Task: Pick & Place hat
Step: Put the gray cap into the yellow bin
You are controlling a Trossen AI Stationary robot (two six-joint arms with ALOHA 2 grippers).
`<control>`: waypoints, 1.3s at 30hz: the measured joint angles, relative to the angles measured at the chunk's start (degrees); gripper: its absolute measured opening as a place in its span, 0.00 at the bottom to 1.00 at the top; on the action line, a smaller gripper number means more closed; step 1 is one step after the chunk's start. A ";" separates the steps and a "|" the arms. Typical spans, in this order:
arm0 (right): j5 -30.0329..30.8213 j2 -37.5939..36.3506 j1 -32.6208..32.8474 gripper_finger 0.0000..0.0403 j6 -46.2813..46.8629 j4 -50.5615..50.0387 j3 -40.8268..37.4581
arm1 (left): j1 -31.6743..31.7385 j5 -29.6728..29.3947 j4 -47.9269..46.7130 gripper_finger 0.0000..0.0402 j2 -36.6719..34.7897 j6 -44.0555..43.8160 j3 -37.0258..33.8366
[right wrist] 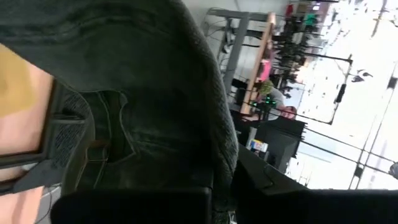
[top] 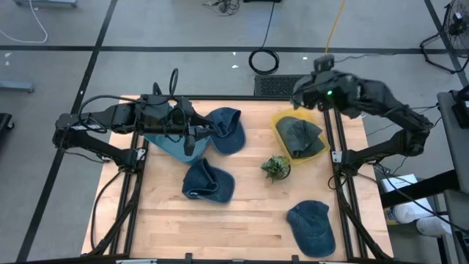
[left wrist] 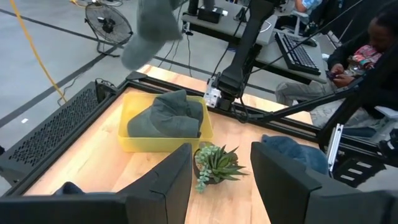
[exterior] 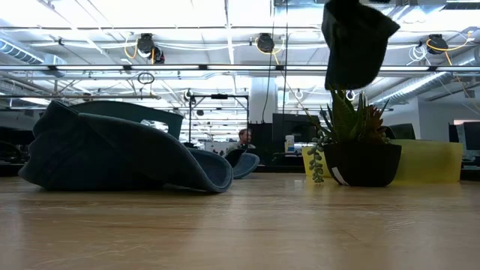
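Wooden table (top: 242, 213): right gripper (top: 311, 94), fingers clamped on a dark hat (exterior: 355, 41), hangs above the yellow bin (top: 279, 125); left gripper (top: 192, 132) half-open, empty.

A robotics lab set up in an open, industrial-style office: a wooden work table (top: 220, 220) on a black metal frame stands on a grey concrete floor (top: 146, 29) marked with dark tape lines. Exposed ceiling trusses with strip lights (exterior: 187, 45) run overhead. Beyond the table are desks with a keyboard (left wrist: 298, 53), a floor fan (left wrist: 109, 25) and seated people (left wrist: 367, 50).
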 joint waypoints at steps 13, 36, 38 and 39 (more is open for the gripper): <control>-0.35 -11.33 0.02 0.03 -8.36 27.65 -31.63 | 0.02 1.11 -0.01 0.42 0.00 0.04 0.00; -3.57 -14.09 0.04 0.03 3.15 38.80 -54.34 | 0.00 2.98 -0.51 0.42 0.00 -1.88 0.02; -3.52 -14.69 0.19 0.03 3.36 38.66 -55.11 | 0.00 2.96 -0.68 0.42 0.01 -1.92 0.02; -3.34 -15.00 0.43 0.03 3.36 38.64 -55.33 | 0.00 2.98 -1.11 0.42 0.01 -1.98 0.02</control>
